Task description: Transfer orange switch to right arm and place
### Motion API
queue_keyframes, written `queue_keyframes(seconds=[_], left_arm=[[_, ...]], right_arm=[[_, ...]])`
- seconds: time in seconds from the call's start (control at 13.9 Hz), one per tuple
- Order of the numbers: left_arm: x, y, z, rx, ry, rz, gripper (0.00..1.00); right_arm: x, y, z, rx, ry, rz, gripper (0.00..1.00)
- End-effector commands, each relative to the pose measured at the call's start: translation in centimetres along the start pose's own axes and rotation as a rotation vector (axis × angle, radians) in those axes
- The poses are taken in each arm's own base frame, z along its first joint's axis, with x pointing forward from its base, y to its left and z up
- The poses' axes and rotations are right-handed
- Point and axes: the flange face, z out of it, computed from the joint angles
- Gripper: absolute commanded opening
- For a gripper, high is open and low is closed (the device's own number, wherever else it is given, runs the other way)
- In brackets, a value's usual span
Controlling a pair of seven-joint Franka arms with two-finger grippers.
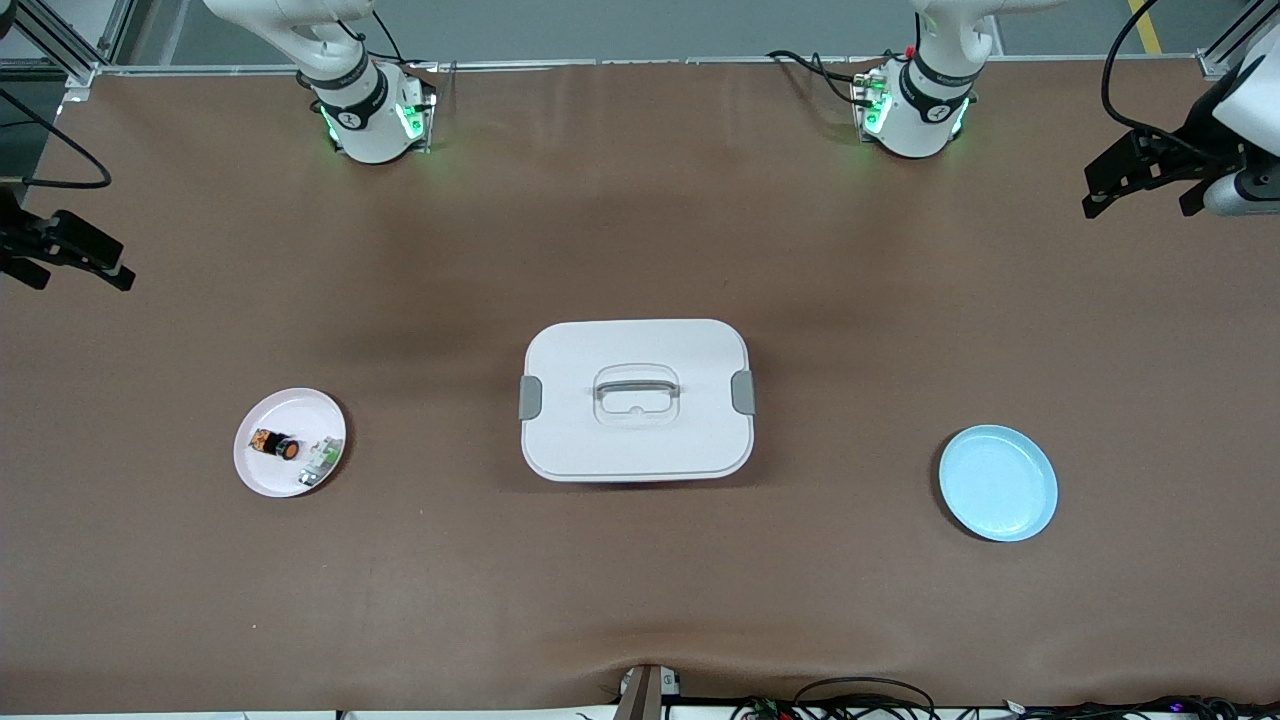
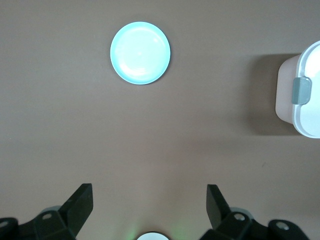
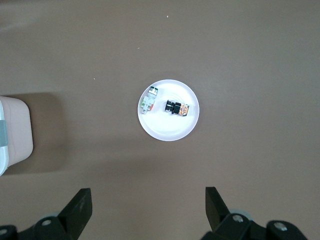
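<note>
Front view, orange switch (image 1: 276, 444) markings unreadable

I see one tall obstacle: the white rectangular plastic lidded box (image 1: 637, 400) with grey latches, mid-table between the two plates, so a low pass across must go around or above it. On the round pink plate (image 1: 262, 470) near the right arm's end, the small green-white part (image 1: 320, 462) lies just beside the orange switch (image 1: 274, 444), crowding that side. Open brown tabletop (image 1: 640, 590) surrounds the round light-blue plate (image 1: 998, 483).
</note>
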Motion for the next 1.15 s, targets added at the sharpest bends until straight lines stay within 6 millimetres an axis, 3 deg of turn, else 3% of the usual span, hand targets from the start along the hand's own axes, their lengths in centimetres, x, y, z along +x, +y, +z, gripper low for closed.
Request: queue_keyframes(seconds=[0.0, 1.08], left_arm=[[-0.5, -0.3, -0.8, -0.007, -0.016, 0.014, 1.00], [-0.9, -0.4, -0.7, -0.001, -0.045, 0.017, 1.00]], right_arm=[[2.4, 0.2, -1.0, -0.023, -0.024, 0.008, 1.00], [2.6, 0.4, 0.0, -0.039, -0.088, -0.012, 1.00]])
